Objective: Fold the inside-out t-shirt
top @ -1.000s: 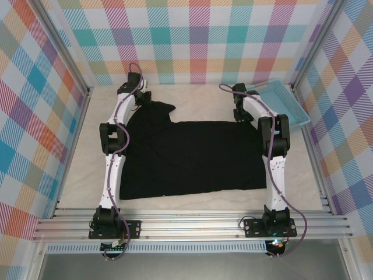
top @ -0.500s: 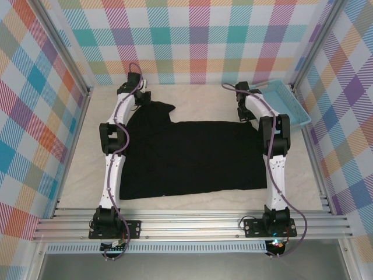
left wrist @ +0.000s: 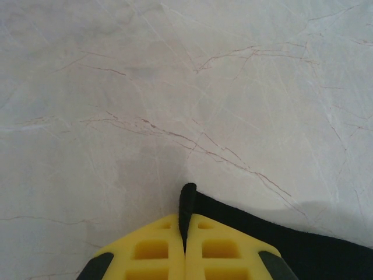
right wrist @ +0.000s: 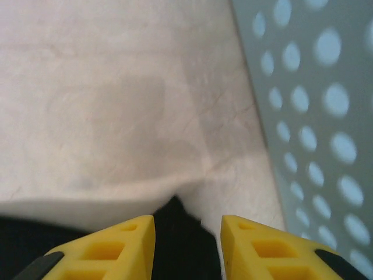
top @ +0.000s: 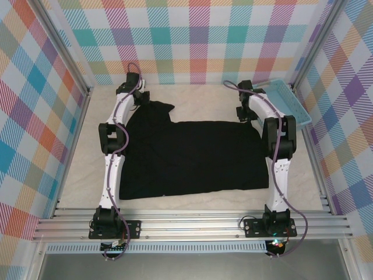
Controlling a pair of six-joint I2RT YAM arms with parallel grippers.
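Plaid walls in pink, teal, orange and purple box me in on three sides, framed by aluminium posts. Under me lies a pale, marble-veined tabletop, evenly lit, with only soft grey shadows. Ribbed aluminium rails run along its near edge, with grey floor past them. A light-blue perforated tray sits in my far right corner.

Black t-shirt — pale veined marble table — light-blue tray

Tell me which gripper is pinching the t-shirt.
The left gripper: it is shut on an edge of the black t-shirt. The right gripper stands open.
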